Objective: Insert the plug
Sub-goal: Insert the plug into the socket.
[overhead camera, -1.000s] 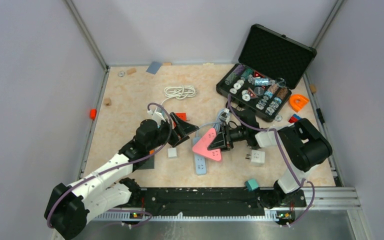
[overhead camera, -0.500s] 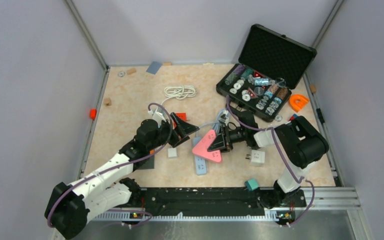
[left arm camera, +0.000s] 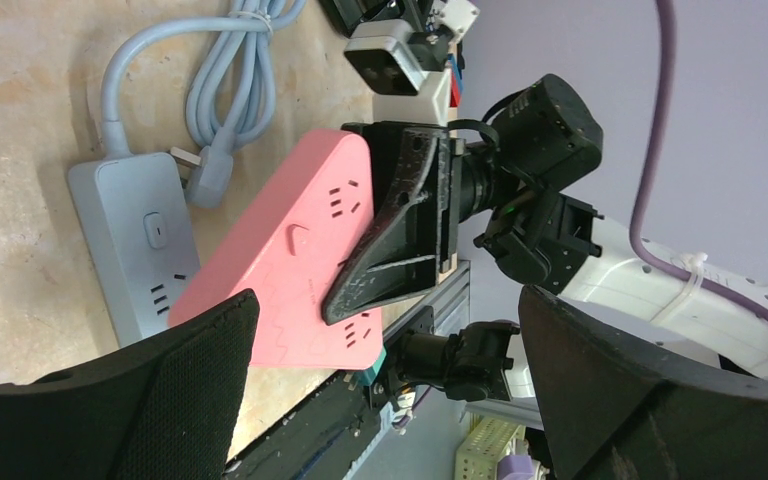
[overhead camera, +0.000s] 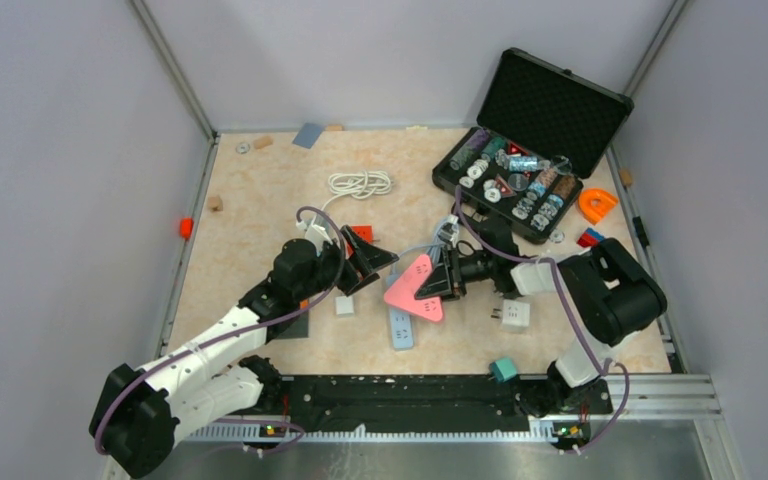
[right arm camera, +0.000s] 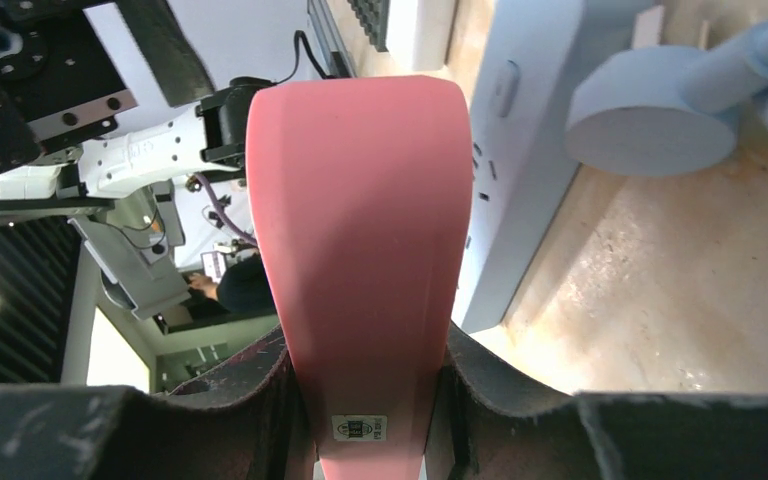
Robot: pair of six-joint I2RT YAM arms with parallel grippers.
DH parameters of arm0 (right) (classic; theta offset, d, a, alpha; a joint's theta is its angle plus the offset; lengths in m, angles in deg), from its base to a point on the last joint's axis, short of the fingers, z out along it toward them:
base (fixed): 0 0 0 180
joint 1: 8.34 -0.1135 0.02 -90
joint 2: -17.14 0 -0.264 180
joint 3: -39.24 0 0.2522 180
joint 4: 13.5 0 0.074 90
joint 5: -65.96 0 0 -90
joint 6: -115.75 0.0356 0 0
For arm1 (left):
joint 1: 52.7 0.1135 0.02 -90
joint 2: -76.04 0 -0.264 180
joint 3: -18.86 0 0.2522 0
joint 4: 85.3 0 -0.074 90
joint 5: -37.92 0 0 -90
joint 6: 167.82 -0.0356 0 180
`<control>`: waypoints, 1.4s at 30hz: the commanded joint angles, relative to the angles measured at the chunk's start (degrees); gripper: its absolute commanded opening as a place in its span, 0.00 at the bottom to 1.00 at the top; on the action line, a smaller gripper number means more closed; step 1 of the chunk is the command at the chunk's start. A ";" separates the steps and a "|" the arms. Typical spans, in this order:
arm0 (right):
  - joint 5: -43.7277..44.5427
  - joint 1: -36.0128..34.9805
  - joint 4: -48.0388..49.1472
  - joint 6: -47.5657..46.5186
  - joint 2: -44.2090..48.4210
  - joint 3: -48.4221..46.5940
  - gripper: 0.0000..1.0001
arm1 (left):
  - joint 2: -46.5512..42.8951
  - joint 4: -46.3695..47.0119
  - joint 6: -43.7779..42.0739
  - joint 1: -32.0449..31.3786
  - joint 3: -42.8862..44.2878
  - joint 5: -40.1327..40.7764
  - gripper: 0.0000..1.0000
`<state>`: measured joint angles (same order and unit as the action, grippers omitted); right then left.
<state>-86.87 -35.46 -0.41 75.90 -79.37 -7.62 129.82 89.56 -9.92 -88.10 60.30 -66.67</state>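
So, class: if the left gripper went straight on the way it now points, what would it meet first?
Probably the pink power strip, held in the right gripper: it sits directly ahead of the open left gripper, framed between its fingers in the wrist view. Depth is unclear, so contact isn't certain.

Right arm elbow eased slightly rightward and down since half-second ago.

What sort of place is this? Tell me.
Probably a robotics lab test cell: walled tabletop, two robot arms bolted at its near edge, props like a pink power strip and an open parts case.
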 commanded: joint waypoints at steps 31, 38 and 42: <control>2.18 -0.40 -5.74 -8.04 -4.26 -4.03 0.00 | -0.25 -0.40 1.14 0.10 -0.39 0.44 0.98; 4.43 -0.31 -11.58 -10.76 -6.51 -4.86 0.00 | 6.94 -13.68 -2.78 0.14 7.11 -0.60 0.88; 5.33 -0.14 -13.25 -11.34 -7.28 -4.93 0.00 | 12.92 -19.65 -6.26 -0.03 11.53 -2.06 0.73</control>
<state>-87.72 -35.22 -8.49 68.75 -83.87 -12.34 139.87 75.90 -12.12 -88.10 67.54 -67.32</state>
